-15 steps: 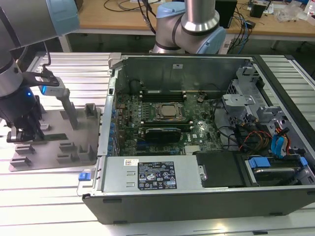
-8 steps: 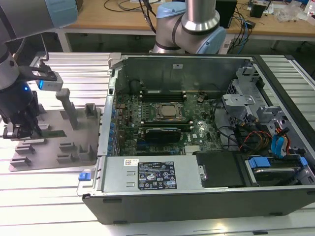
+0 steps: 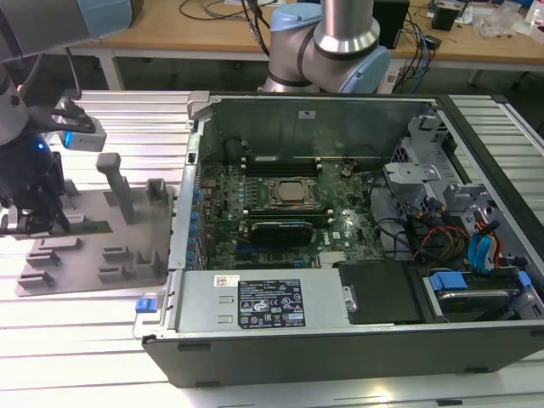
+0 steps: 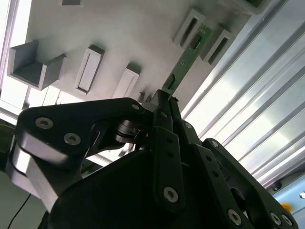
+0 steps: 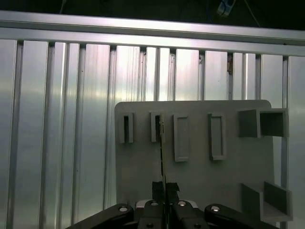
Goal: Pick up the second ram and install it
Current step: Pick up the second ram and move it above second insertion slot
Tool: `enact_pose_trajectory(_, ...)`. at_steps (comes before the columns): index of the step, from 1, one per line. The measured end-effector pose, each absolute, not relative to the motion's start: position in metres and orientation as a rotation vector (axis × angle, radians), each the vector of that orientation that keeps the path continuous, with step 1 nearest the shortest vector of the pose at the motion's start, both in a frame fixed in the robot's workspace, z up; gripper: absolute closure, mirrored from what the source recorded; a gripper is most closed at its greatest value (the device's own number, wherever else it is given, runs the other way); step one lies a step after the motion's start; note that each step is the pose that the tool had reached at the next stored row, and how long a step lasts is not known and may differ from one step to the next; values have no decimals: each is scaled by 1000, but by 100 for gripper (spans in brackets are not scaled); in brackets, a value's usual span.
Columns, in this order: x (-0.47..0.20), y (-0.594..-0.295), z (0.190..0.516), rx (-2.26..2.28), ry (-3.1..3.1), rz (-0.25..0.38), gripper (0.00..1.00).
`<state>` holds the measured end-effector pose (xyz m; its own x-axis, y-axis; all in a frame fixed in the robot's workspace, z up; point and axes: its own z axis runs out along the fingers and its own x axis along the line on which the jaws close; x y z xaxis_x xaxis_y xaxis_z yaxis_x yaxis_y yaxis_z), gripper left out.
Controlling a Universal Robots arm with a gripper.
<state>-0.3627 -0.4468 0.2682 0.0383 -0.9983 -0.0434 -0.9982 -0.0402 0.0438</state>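
Note:
The second ram is a thin green stick seen edge-on in the first wrist view. It runs from my fingertips to a narrow slot of the grey holder plate. My gripper is shut on its near end, one black finger on each side. In the exterior view the gripper hangs low over the holder plate at the exterior view's left. I cannot tell whether the stick's far end still rests in the slot.
The open computer case lies to the exterior view's right of the holder, with the motherboard and processor bracket inside. Upright grey posts stand on the plate. Ribbed aluminium table lies all round.

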Motion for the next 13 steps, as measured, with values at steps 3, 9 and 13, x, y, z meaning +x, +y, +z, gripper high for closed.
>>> enact_pose_trajectory(3, -363, -447, 277, 2263, -2175, -97, 89)
enact_pose_trajectory(9, -363, -447, 291, 2263, -2175, -97, 89)
enact_pose_trajectory(13, -363, -447, 304, 2263, -2175, -97, 89)
